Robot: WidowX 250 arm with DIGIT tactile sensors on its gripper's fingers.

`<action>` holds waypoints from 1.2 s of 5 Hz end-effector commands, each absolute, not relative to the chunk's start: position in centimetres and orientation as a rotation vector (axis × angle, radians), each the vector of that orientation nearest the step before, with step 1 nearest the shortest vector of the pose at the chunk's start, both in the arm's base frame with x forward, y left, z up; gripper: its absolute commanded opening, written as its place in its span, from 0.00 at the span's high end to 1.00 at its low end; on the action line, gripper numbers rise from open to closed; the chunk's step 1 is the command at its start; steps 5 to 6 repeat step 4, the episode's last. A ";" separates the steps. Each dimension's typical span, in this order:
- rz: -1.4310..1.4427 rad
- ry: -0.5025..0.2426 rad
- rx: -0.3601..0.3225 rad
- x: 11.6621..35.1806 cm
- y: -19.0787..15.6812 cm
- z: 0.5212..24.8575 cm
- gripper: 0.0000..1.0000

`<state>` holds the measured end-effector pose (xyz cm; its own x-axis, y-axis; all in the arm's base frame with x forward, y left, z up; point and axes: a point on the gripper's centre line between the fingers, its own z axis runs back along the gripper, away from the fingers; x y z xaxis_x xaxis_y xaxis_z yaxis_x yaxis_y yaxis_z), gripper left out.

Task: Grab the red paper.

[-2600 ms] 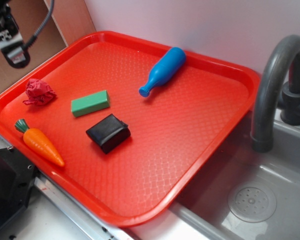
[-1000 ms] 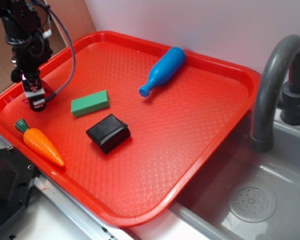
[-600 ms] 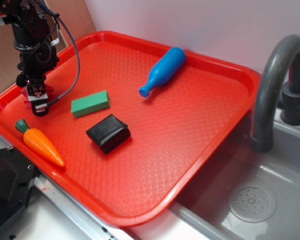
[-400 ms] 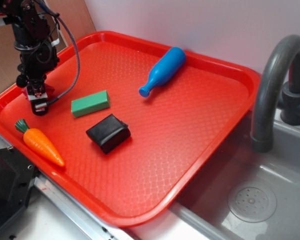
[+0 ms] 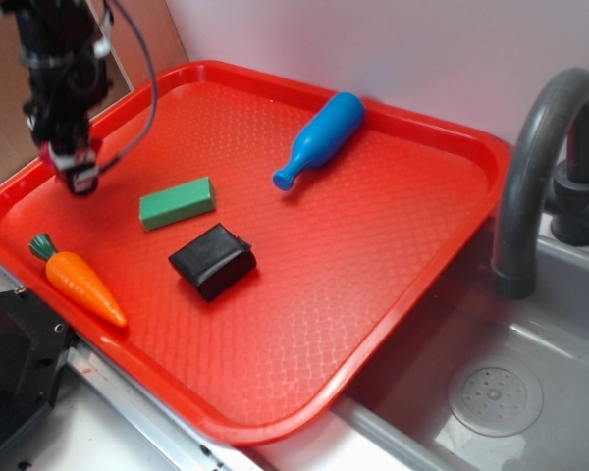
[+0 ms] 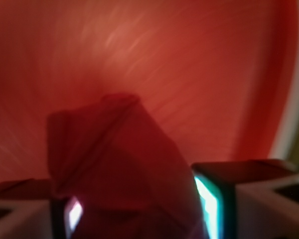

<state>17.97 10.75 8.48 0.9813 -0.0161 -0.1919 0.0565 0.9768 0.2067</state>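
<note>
Between the jaws of the gripper (image 6: 134,211), which are clenched on it from both sides, sits the red paper (image 6: 119,169), a creased dark crimson wad held just above the left end of the red tray (image 5: 422,128). Green block (image 5: 178,202), black pouch (image 5: 212,260), toy carrot (image 5: 79,281) and blue bottle (image 5: 320,139) lie apart on the tray, clear of the grasp.
</note>
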 end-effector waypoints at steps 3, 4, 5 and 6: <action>0.191 -0.080 0.083 20.2 2.2 23.5 1.00; 0.122 -0.110 0.143 21.5 1.5 23.3 1.00; 0.122 -0.110 0.143 21.5 1.5 23.3 1.00; 0.122 -0.110 0.143 21.5 1.5 23.3 1.00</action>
